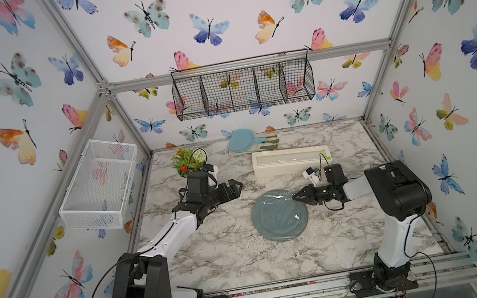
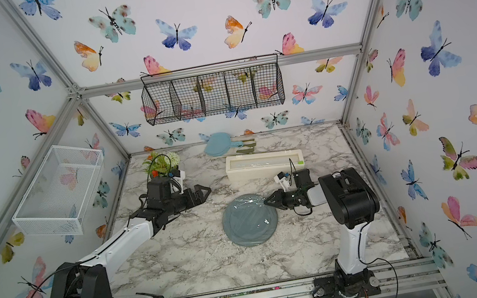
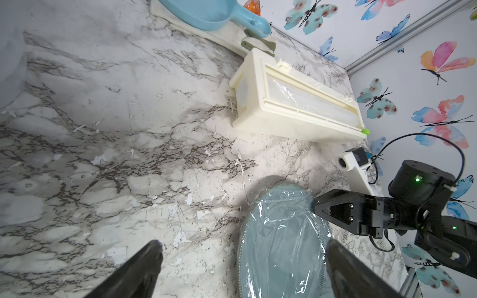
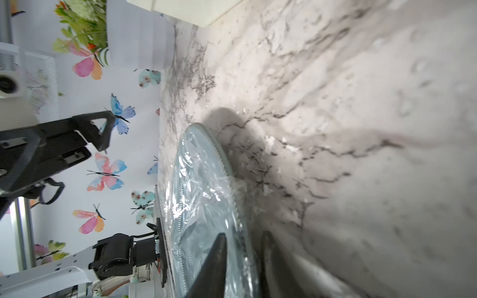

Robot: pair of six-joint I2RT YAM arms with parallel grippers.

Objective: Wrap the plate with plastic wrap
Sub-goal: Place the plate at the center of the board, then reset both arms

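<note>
The grey-blue plate (image 1: 280, 217) (image 2: 250, 222) lies flat on the marble table, about in the middle. Wrinkled, glinting plastic wrap (image 1: 274, 197) (image 3: 284, 232) (image 4: 196, 196) is spread over it. My right gripper (image 1: 295, 198) (image 2: 266, 202) (image 4: 244, 234) is at the plate's far right rim. Its jaws stand a little apart, one finger over the wrapped top and the other outside the rim. My left gripper (image 1: 238, 185) (image 2: 206, 190) (image 3: 244, 246) hovers wide open and holds nothing, left of and above the plate. The cream dispenser box (image 1: 291, 161) (image 3: 296, 103) lies behind the plate.
A light-blue round board with a handle (image 1: 241, 141) lies at the back edge. A potted plant (image 1: 189, 161) stands at the back left, behind my left arm. A white mesh basket (image 1: 100, 184) hangs on the left wall and a black wire basket (image 1: 244, 89) on the back wall.
</note>
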